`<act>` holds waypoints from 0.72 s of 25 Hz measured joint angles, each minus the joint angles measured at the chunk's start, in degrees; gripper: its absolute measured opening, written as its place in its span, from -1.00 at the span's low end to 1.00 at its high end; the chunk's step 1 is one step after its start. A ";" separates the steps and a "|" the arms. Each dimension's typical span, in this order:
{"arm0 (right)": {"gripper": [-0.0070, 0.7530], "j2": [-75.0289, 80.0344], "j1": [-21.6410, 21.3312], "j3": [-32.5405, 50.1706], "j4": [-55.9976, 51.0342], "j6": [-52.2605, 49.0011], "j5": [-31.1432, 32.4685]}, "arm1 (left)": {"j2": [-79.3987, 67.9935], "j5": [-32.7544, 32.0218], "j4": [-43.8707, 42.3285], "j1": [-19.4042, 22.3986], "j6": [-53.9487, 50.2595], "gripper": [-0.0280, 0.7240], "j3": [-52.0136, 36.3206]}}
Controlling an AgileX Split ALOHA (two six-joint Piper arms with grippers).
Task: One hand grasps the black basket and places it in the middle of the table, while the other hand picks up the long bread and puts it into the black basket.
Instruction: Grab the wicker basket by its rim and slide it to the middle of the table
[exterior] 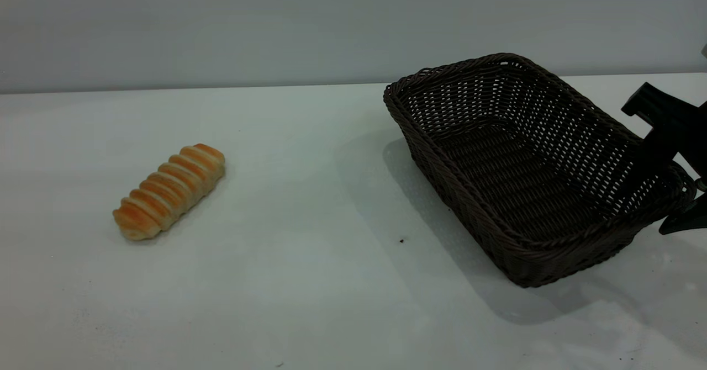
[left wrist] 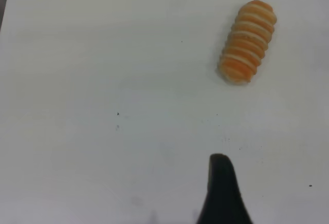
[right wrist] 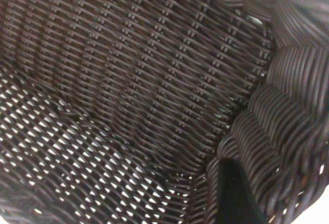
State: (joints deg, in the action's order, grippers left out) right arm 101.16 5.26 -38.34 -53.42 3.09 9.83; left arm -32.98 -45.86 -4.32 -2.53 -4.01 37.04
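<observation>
On the left of the tabletop (exterior: 309, 281) the long bread (exterior: 169, 191) lies flat and slantwise, well apart from everything else. It is judged to be light and soft, with a ridged crust that should not slip; a gentle hold across its middle, square to its length, would be suited, since a hard squeeze could dent it. From the left wrist view only one black fingertip of the left gripper (left wrist: 222, 193) is seen, above bare tabletop and near the bread but not touching it; whether this gripper is apart or together cannot be told.

To the right, the black basket (exterior: 530, 165) stands toward the right side of the tabletop, not yet in the middle. It is judged stiff yet light, its woven wicker rough enough to be held firmly; the braided rim is the natural place to be taken. The right gripper (exterior: 673, 185) is part open around that rim at the basket's right end, one finger set inside the wall and one outside.
</observation>
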 joint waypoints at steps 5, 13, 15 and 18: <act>0.22 2.38 0.00 0.00 -1.66 0.00 -0.81 | 0.00 0.00 0.00 0.00 0.00 0.55 0.00; 0.21 12.01 0.00 -4.24 -3.31 0.05 -3.16 | 0.00 0.00 0.00 0.00 0.00 0.55 0.00; 0.14 13.23 0.00 -5.32 -3.31 0.05 -3.11 | 0.00 0.00 0.00 0.00 0.00 0.55 0.00; -0.22 13.41 0.00 -5.85 -3.36 0.05 -2.92 | 0.00 0.00 0.00 0.00 0.00 0.55 0.00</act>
State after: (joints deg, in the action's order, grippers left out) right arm 114.57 5.26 -44.18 -56.78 3.14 6.90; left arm -32.98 -45.86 -4.32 -2.53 -4.01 37.04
